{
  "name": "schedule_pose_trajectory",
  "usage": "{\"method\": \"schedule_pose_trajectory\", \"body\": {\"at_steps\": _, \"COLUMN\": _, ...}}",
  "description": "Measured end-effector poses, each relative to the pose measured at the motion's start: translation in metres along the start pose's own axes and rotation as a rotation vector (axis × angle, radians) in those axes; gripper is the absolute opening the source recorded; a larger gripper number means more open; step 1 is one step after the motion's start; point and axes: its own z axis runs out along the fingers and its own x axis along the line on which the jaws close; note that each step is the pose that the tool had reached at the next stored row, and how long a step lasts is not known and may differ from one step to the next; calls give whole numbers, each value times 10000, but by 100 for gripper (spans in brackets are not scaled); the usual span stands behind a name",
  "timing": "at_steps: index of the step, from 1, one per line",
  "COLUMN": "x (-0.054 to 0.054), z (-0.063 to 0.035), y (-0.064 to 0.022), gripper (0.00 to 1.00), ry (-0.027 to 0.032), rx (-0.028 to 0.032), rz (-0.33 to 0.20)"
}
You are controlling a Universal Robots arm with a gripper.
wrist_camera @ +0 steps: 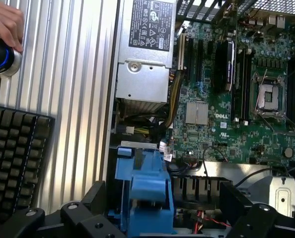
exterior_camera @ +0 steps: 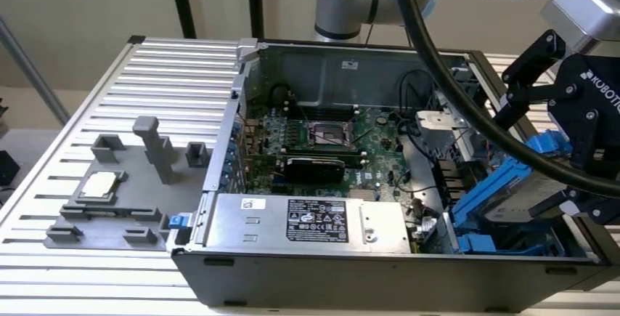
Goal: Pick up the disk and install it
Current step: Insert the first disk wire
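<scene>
The black Robotiq gripper [exterior_camera: 571,185] hangs over the open grey computer case [exterior_camera: 388,272] at the exterior view's right, fingers open around the silver-grey disk [exterior_camera: 513,203] in its blue plastic carrier frame [wrist_camera: 142,186], tilted above the drive bay. The disk looks stiff, fairly heavy and shock-sensitive, so it is probably best held by the frame's edges. The silver power-supply box [exterior_camera: 305,221] lies beside the bay.

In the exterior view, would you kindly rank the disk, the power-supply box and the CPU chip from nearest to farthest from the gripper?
1. The disk, at the gripper, by the case's right wall in the exterior view.
2. The power-supply box, along the case's front.
3. The CPU chip, on the grey holder outside the case, far left.
</scene>
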Motion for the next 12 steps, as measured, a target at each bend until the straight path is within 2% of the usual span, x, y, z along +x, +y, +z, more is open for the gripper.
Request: {"method": "schedule_pose_trajectory", "body": {"at_steps": 12, "x": 0, "z": 0, "y": 0, "gripper": 100, "ry": -1, "rx": 0, "rz": 0}}
